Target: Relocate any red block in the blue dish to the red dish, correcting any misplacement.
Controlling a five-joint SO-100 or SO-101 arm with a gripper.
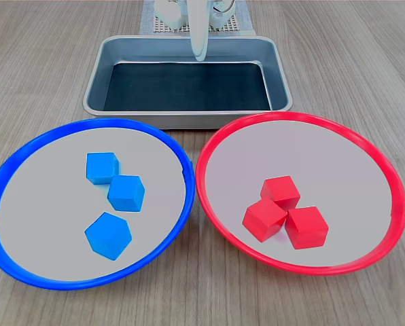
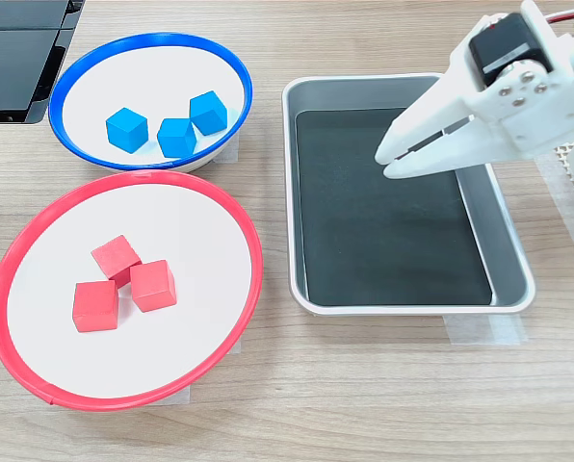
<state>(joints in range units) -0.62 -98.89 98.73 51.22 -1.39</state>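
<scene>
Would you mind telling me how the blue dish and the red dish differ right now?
The blue dish has a blue rim; the red dish has a red one. The blue dish holds three blue cubes, loosely spread; the red dish holds three red blocks, clustered tightly. Both are round, shallow, pale inside, similar in size, and sit beside the steel tray.

You see the arm (image 1: 200, 27) cut off by the top edge in the first exterior view. In the second exterior view, the gripper (image 2: 387, 162) hides part of the steel tray (image 2: 311, 289), and the dark object (image 2: 22, 53) at upper left is cropped.
</scene>
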